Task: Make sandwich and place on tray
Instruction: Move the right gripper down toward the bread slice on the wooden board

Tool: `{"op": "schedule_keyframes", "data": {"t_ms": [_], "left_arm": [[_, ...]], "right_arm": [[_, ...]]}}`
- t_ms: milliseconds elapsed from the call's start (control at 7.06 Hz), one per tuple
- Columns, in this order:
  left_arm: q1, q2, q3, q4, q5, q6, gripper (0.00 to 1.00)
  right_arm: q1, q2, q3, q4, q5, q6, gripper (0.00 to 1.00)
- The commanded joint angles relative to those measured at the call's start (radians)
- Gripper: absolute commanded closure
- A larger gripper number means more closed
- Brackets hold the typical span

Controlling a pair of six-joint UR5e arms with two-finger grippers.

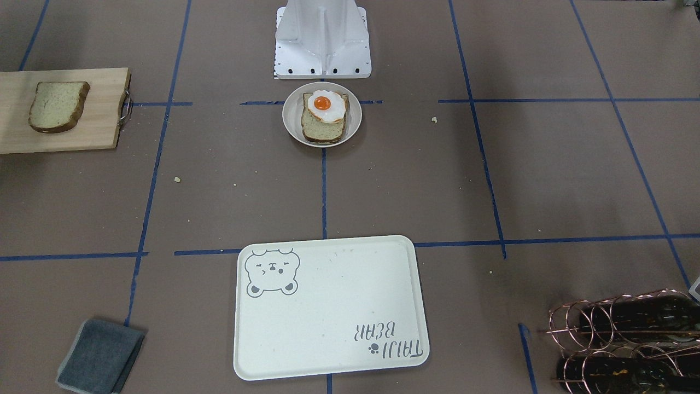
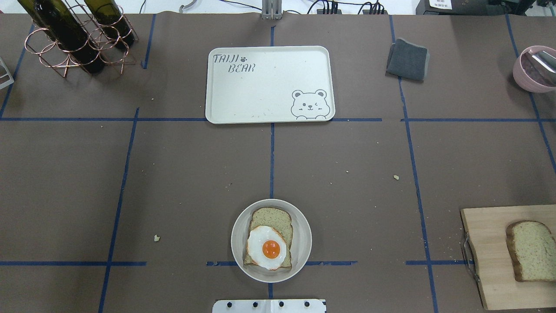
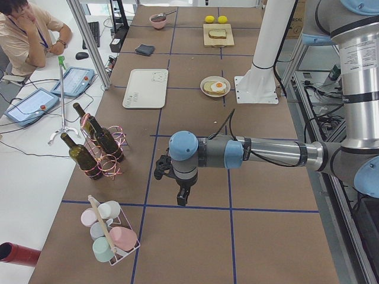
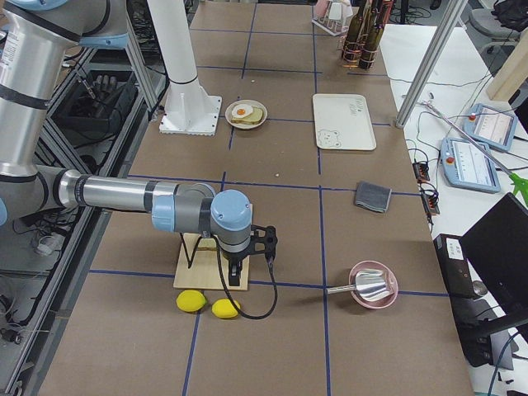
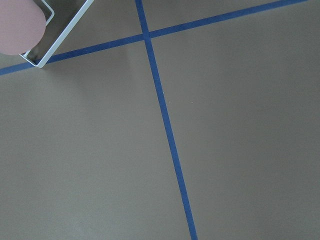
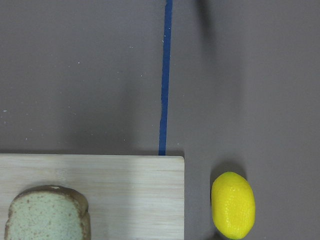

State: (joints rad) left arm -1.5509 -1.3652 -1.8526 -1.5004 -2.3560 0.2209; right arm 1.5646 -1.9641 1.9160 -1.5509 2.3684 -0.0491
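One bread slice (image 2: 271, 218) lies in a small round white dish (image 2: 238, 234) near the robot base, with the fried egg (image 2: 270, 248) on top of it. The second bread slice (image 2: 532, 250) lies on the wooden cutting board (image 2: 486, 261) at the right; it also shows in the right wrist view (image 6: 47, 217). The cream bear tray (image 2: 269, 84) sits bare at the far middle. My left gripper (image 3: 182, 198) hangs over bare table far to the left. My right gripper (image 4: 237, 276) hangs over the cutting board. I cannot tell whether either is open or shut.
A copper rack with wine bottles (image 2: 74, 34) stands at the far left. A grey cloth (image 2: 407, 59) and a pink bowl (image 2: 534, 69) are at the far right. A lemon (image 6: 232, 205) lies beside the board. A rack of cups (image 3: 109, 236) stands near my left gripper.
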Motion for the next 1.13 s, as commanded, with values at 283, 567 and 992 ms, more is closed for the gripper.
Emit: {"op": "schedule_keyframes", "data": {"t_ms": [283, 567, 992], "left_arm": [[-0.002, 0.001, -0.027, 0.002, -0.006, 0.002, 0.0], [-0.005, -0.005, -0.03, -0.001, -0.008, 0.002, 0.0], [-0.005, -0.005, -0.037, -0.001, -0.009, 0.002, 0.0]], "right_arm": [[-0.001, 0.007, -0.003, -0.009, -0.041, 0.003, 0.0], [-0.002, 0.045, 0.014, 0.038, -0.006, 0.014, 0.0], [-0.002, 0.073, -0.002, 0.116, 0.04, 0.083, 0.0]]}}
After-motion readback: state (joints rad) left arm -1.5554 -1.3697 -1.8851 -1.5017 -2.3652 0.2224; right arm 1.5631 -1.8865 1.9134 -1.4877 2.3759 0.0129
